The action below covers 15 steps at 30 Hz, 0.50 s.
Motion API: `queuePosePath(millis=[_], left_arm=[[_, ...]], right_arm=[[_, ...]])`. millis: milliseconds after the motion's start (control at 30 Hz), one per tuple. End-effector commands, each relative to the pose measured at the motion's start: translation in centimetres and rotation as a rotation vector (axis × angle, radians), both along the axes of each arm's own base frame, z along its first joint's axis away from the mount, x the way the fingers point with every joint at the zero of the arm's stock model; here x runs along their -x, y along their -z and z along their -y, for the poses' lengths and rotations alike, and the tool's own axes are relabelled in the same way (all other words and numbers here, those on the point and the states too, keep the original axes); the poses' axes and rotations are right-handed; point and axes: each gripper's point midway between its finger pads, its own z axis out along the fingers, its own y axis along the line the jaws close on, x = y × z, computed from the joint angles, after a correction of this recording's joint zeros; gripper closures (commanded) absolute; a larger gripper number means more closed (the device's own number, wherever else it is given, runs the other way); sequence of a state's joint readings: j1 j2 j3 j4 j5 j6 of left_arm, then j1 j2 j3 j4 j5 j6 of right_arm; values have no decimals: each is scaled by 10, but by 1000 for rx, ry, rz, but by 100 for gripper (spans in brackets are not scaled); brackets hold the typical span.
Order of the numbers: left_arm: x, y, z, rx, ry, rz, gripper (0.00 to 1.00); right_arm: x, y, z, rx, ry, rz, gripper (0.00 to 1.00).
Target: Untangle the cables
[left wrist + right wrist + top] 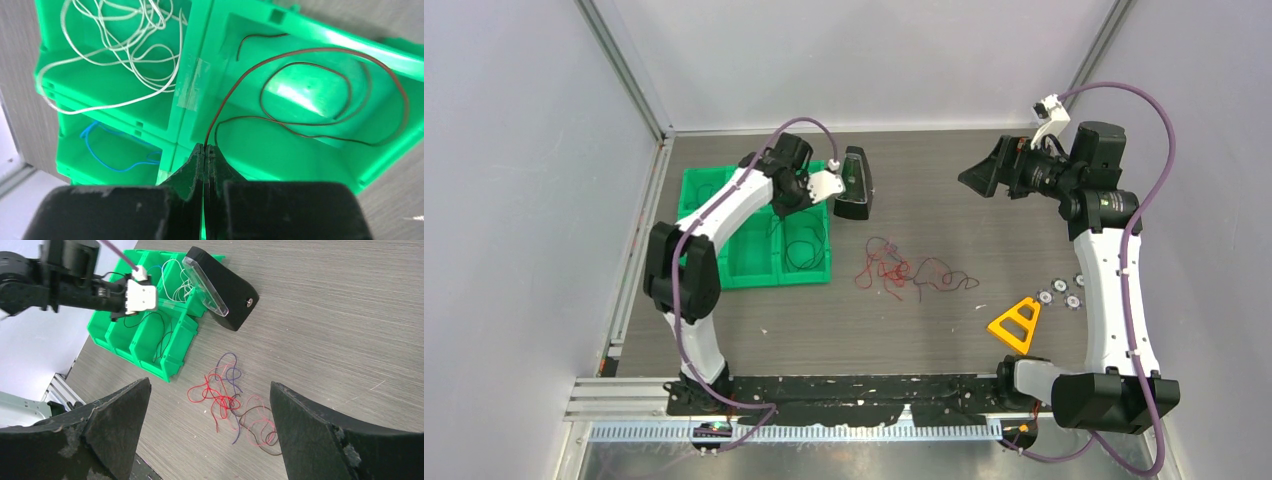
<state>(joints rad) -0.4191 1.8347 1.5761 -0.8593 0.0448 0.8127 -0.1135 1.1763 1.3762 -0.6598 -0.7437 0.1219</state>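
Observation:
A tangle of thin cables (904, 272) in red, pink, purple and dark brown lies on the table right of a green bin tray (724, 272). In the right wrist view the tangle (227, 400) shows far below my open right gripper (209, 383), which hangs high at the back right (989, 170). My left gripper (206, 146) is shut on a dark reddish cable (325, 48) that loops inside one compartment of the tray (195, 85). Other compartments hold a white cable (125, 50) and a blue cable (115, 150). From above, the left gripper (796, 200) is mostly hidden under its wrist.
A black wedge-shaped block with a clear face (856, 185) stands just right of the tray's back corner. A yellow triangle (1016, 322) and several small white round pieces (1059, 292) lie near the right arm. Metal frame rails border the table.

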Motion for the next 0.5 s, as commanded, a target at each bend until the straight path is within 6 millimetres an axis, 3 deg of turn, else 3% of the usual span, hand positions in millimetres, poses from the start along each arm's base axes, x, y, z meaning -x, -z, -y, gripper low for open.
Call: queuePosePath(millis=[0,300,467], left_arm=[[-22,17,-24,-141,-140,54,100],[-24,12,-26,-180,-179,129,100],[-4,14,1,-121,-133,107,100]], right_arm=[[-1,-19,0,2,-15,68,5],[-1,-17,1,6,-7,60,5],[-4,-17,1,4,-8,59,5]])
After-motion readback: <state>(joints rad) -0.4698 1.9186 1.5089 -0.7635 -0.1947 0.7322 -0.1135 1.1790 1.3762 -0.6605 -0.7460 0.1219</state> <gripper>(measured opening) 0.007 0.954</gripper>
